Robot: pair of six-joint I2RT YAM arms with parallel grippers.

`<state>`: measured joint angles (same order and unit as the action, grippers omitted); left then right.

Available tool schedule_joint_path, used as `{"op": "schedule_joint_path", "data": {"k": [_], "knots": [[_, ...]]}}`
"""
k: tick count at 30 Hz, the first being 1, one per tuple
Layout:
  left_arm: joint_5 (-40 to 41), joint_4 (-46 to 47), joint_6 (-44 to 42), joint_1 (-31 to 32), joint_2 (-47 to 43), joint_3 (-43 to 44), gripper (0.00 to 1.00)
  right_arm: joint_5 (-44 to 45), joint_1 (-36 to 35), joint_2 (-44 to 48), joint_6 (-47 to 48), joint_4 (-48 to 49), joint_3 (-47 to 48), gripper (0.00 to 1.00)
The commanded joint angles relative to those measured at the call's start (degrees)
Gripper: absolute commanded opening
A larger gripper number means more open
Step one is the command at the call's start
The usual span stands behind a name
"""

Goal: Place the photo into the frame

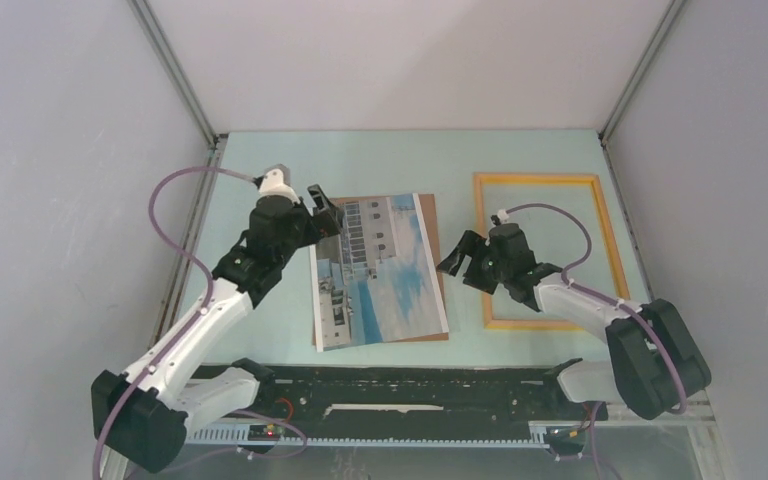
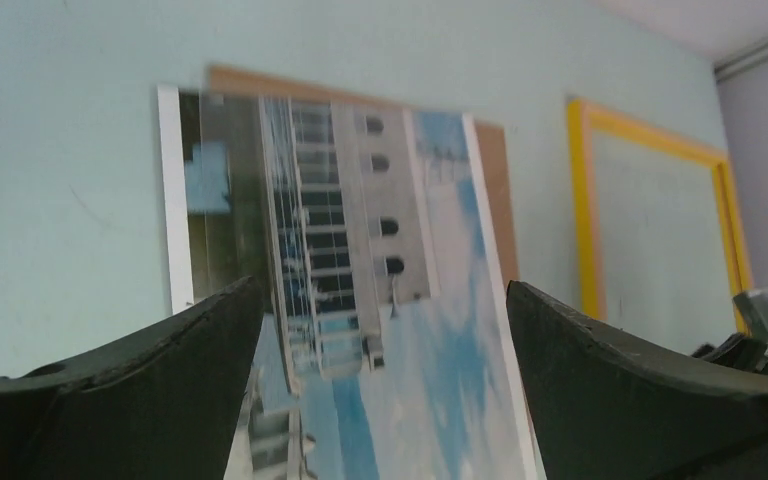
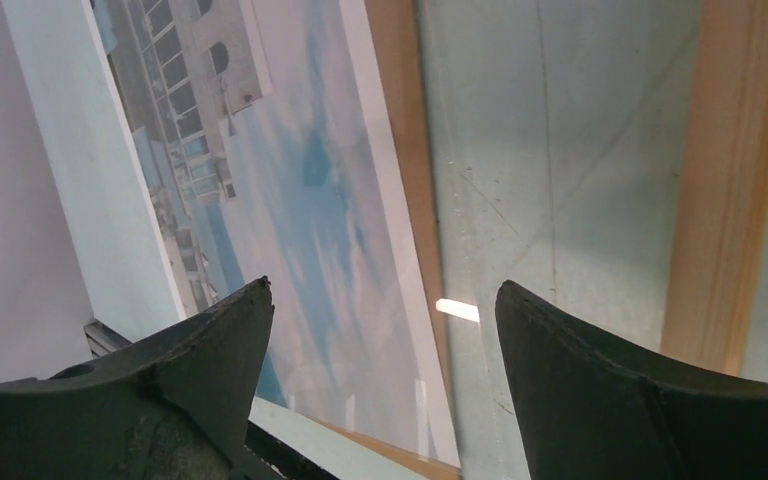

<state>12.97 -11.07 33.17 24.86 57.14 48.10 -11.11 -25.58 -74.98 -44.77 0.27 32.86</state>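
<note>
The photo (image 1: 380, 270) of a white building against blue sky lies flat mid-table, on top of a brown backing board (image 1: 426, 206) that sticks out along its far and right edges. The yellow frame (image 1: 540, 180) lies flat to the right, nothing inside it. My left gripper (image 1: 328, 215) hovers open over the photo's far-left corner. In the left wrist view the photo (image 2: 360, 250) shows between the spread fingers, with the frame (image 2: 585, 200) beyond. My right gripper (image 1: 457, 262) is open just right of the photo's edge. The right wrist view shows photo (image 3: 300, 200), board (image 3: 400, 100) and frame (image 3: 730, 180).
A black rail (image 1: 410, 385) runs along the near edge between the arm bases. Grey enclosure walls (image 1: 60, 150) close in the pale green table (image 1: 250, 170) on the left, back and right. Purple cables (image 1: 175, 215) loop off both arms.
</note>
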Motion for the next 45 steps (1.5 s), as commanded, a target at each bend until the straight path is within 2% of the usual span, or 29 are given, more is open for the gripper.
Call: {"op": "schedule_joint_path", "data": {"k": [1,6,10,18,26,36,45], "knots": [[-9.14,-5.63,3.79,-1.12,0.39,-2.32,1.00,-0.34,-1.74,-1.59,-1.87,6.33,-0.60,0.88],[-11.48,-4.77,8.30,-1.04,0.83,-11.30,1.00,-1.64,-1.02,-1.78,-2.51,8.31,-2.45,0.88],[-15.17,1.42,12.41,0.38,2.43,-17.25,1.00,-2.74,-0.45,-2.77,-2.10,9.32,-2.94,0.88],[-13.64,4.27,14.11,3.09,7.06,-20.18,1.00,-12.38,4.56,-8.86,-4.25,15.12,-4.20,0.82],[-16.77,9.51,17.37,3.17,13.38,-21.84,1.00,-13.08,4.82,-10.10,-4.52,15.72,-4.21,0.82],[-14.84,10.80,17.97,3.24,14.01,-24.96,1.00,-17.53,5.61,-12.42,-4.75,18.22,-3.98,0.81],[-13.13,17.92,18.20,3.68,16.89,-28.76,1.00,-17.54,3.05,-9.43,-1.91,19.46,-4.18,0.80]]}}
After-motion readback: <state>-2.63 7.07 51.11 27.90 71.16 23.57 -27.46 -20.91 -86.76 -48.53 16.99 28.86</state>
